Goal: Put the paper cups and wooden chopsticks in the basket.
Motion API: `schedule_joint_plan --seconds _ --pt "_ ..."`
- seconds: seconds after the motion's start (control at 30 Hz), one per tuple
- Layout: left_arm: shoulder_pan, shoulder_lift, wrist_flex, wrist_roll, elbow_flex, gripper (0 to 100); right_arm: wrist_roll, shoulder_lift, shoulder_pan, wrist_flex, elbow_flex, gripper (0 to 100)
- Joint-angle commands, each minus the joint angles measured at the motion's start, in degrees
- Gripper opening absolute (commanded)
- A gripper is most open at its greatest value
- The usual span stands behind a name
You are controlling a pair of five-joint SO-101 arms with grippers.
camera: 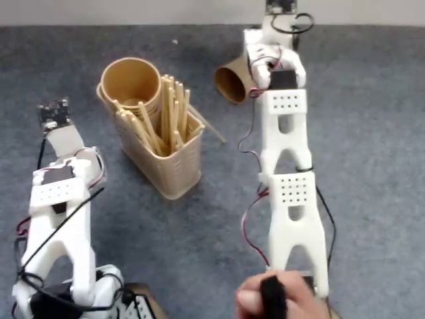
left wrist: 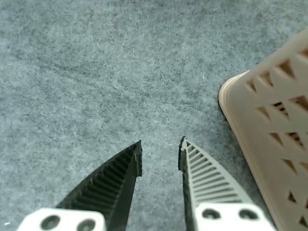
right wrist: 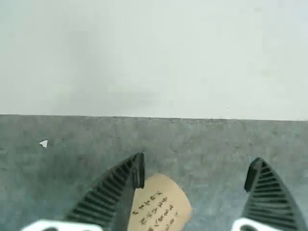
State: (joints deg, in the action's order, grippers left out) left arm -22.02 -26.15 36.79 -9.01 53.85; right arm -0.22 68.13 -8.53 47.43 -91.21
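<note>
Risks rolling the lying paper cup (right wrist: 160, 204) away by closing the wide-spread right gripper (right wrist: 198, 161) off-centre, with the left gripper (left wrist: 161, 142) narrowly parted, empty.

Bare carpet (camera: 143, 226) left of the basket (camera: 174, 169), beneath the spread left gripper (left wrist: 160, 143), basket wall just beside. Wide free lane between basket and right arm (camera: 285, 146), crossed by one stray chopstick (camera: 211, 129) (slanting out rightward). Basket mouth crowded with upright cup (camera: 129, 80) and bundled chopsticks (camera: 169, 113). Far right, tipped paper cup (camera: 230, 83) below the parted jaws of the right gripper (right wrist: 198, 161).
</note>
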Motion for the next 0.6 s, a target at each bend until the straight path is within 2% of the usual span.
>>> schedule_joint_plan --seconds 0.0,0.27,0.33,0.47,0.57 --pt "0.7 -1.1 -0.7 0.5 -0.3 15 -0.4 1.1 -0.5 -1.4 5.5 32.8" --pt "0.7 -1.1 -0.7 0.5 0.1 15 -0.4 8.5 -0.4 -3.9 6.6 32.8" --pt "0.7 -1.1 -0.7 0.5 0.2 15 2.2 10.5 0.1 -3.2 6.5 32.8" --pt "0.7 -1.1 -0.7 0.5 0.0 15 7.6 11.0 3.5 4.8 2.8 32.8" --pt "0.7 -1.1 -0.7 0.5 0.0 15 8.4 10.7 8.7 17.7 -5.2 32.8"
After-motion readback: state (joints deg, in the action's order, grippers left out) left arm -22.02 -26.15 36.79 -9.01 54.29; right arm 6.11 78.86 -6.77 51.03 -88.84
